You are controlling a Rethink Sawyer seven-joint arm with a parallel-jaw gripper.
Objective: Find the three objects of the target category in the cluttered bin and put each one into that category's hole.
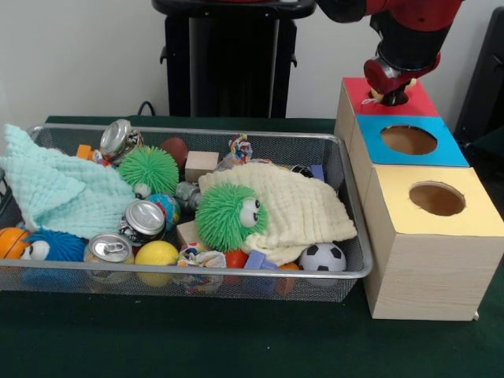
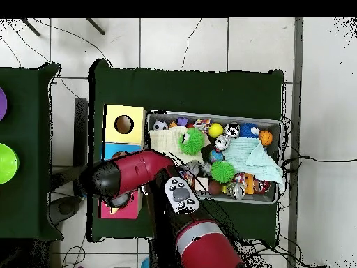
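Observation:
My gripper (image 1: 391, 93) hangs right over the hole of the red-topped box (image 1: 421, 102), at the far end of the row of boxes. A small pale yellow bit shows at its tip over the hole; I cannot tell what it is. In the overhead view the arm covers most of the red box (image 2: 134, 210) and the gripper (image 2: 120, 200). The silver wire-mesh bin (image 1: 356, 272) stands left of the boxes, full of clutter; it also shows in the overhead view (image 2: 280, 162). No yellow duck shows in the bin.
The bin holds two green fuzzy toys (image 1: 228, 216), a blue fuzzy toy (image 1: 49, 246), drink cans (image 1: 145, 219), a yellow ball (image 1: 157, 253), a soccer ball (image 1: 322, 257), a cream cloth (image 1: 307, 209) and a mint cloth (image 1: 55, 189). Blue-topped (image 1: 449, 150) and yellow-topped (image 1: 472, 216) boxes stand nearer.

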